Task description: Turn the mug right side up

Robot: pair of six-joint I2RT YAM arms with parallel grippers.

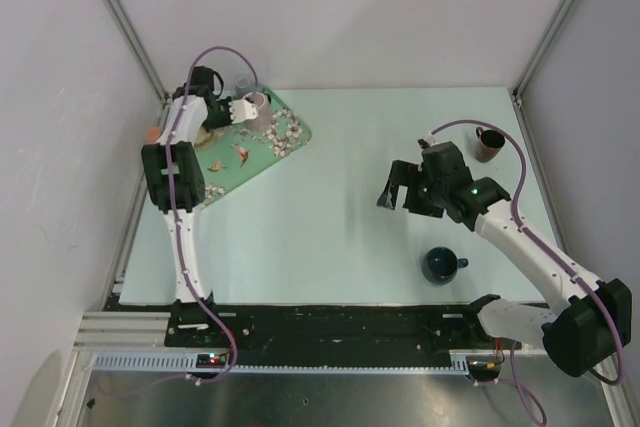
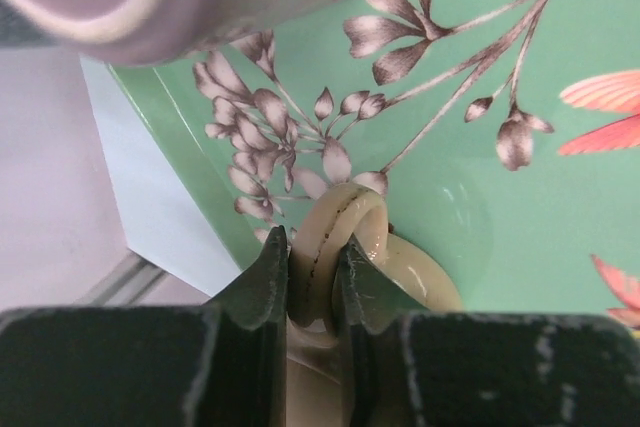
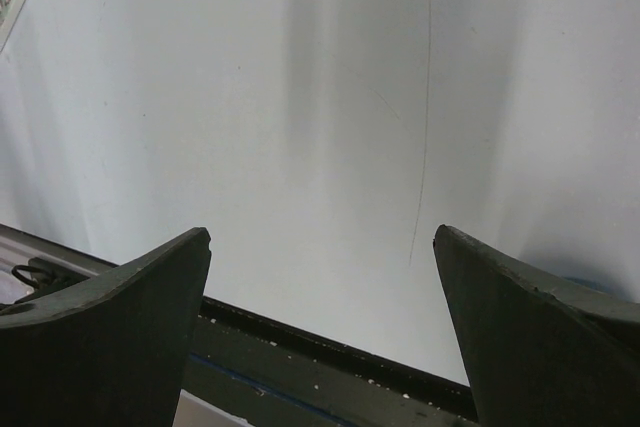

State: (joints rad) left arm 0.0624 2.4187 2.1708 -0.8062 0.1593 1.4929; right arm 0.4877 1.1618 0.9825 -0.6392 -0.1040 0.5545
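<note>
Left claw [image 2: 316,265] around cream mug handle [image 2: 347,215]

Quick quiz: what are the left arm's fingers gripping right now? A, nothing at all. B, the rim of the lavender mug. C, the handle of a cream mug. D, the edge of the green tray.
C: the left wrist view shows the left fingers shut on the handle of the cream mug, above the green tray.
</note>
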